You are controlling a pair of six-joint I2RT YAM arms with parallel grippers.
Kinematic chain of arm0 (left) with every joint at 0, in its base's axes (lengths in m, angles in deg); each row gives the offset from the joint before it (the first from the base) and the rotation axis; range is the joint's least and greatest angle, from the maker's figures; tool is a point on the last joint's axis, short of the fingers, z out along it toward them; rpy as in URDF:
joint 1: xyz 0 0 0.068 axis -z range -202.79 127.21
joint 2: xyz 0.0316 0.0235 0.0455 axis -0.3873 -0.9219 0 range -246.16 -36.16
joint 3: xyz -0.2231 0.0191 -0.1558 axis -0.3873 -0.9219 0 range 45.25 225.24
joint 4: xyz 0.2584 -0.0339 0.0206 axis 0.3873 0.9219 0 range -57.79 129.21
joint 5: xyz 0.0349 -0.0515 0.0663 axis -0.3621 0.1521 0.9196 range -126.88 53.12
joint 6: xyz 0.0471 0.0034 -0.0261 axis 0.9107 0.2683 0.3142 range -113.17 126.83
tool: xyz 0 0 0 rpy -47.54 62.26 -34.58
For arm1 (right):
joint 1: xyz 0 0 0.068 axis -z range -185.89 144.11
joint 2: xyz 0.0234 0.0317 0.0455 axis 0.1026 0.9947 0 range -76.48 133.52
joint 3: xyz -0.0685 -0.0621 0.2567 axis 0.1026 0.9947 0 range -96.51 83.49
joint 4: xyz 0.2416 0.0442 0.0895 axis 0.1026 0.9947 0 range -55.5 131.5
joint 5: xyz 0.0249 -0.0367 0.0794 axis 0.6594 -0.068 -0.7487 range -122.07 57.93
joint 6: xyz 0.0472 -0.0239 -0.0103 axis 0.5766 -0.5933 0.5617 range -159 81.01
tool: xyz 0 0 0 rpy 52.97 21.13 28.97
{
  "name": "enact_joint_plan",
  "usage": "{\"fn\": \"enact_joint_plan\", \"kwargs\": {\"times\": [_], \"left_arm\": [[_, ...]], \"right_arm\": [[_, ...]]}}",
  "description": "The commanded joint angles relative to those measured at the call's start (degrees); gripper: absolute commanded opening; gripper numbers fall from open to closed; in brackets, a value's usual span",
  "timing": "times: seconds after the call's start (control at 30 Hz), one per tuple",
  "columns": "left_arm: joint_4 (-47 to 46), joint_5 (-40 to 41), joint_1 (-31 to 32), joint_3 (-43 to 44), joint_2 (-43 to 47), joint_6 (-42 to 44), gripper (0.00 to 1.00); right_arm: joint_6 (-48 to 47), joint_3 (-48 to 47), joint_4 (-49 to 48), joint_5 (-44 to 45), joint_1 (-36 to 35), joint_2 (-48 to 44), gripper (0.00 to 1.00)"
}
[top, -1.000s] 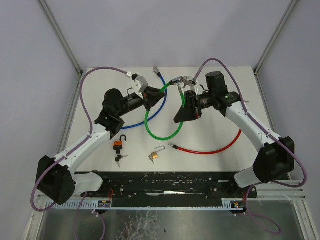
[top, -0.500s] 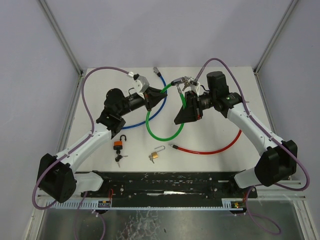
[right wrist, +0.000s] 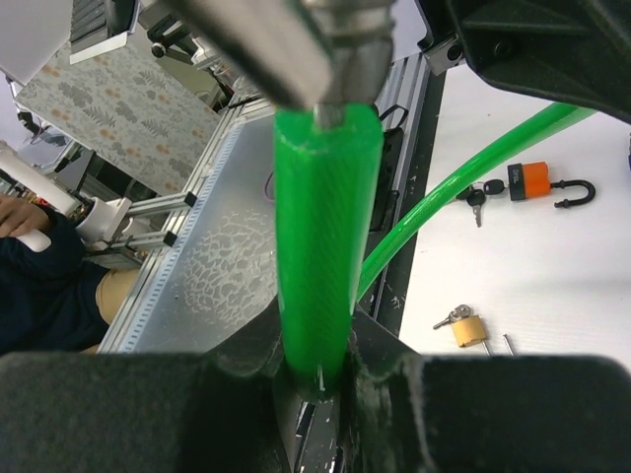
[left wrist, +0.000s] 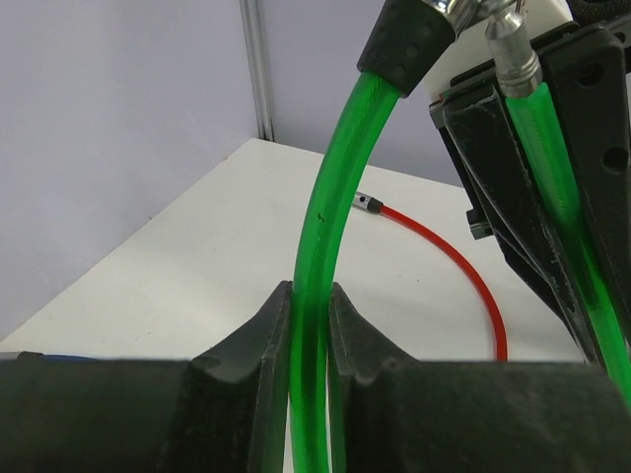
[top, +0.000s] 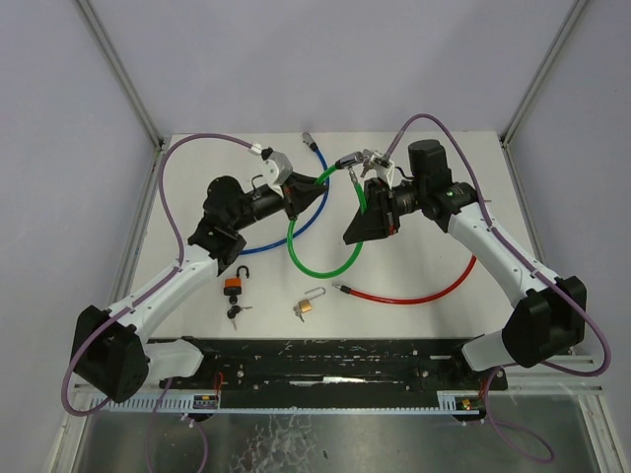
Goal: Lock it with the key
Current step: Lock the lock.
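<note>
A green cable lock (top: 315, 258) hangs in a loop between both grippers above the table. My left gripper (top: 322, 179) is shut on the cable (left wrist: 323, 236) just below its black lock head (left wrist: 409, 39). A bunch of keys (top: 375, 158) sticks out of the head. My right gripper (top: 363, 202) is shut on the cable's other end (right wrist: 325, 246), whose metal pin (right wrist: 296, 39) points up next to the head. In the left wrist view that pin (left wrist: 513, 59) sits just right of the head, apart from it.
A red cable (top: 414, 293) lies on the table at front right. A blue cable (top: 314, 209) lies behind the green loop. An orange padlock (top: 234, 284) with a key (top: 235, 313) and a brass padlock (top: 306, 307) lie near the front edge.
My left gripper has stayed in about the same place with the lock head. The right arm has hardly moved.
</note>
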State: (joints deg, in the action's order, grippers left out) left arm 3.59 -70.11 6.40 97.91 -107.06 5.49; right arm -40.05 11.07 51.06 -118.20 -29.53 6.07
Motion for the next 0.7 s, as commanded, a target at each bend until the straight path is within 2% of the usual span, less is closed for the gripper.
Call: {"fn": "enact_joint_plan", "kwargs": {"times": [0.0,0.13,0.37,0.67], "left_arm": [[-3.4,-2.3,0.8,-0.2,1.6,-0.1,0.0],[-2.8,-2.8,0.8,-0.3,1.6,0.7,0.0],[-1.2,-2.9,1.3,-0.3,2.5,2.9,0.0],[8.4,6.5,4.4,0.0,4.0,15.8,0.0]], "right_arm": [[1.4,-0.3,-6.7,0.5,0.4,-2.5,0.0],[4.5,0.7,-10.2,1.2,0.7,-3.2,0.0],[16.0,4.4,-22.9,2.4,1.0,-2.2,0.0],[17.2,4.4,-23.8,2.0,1.0,-2.8,0.0]]}}
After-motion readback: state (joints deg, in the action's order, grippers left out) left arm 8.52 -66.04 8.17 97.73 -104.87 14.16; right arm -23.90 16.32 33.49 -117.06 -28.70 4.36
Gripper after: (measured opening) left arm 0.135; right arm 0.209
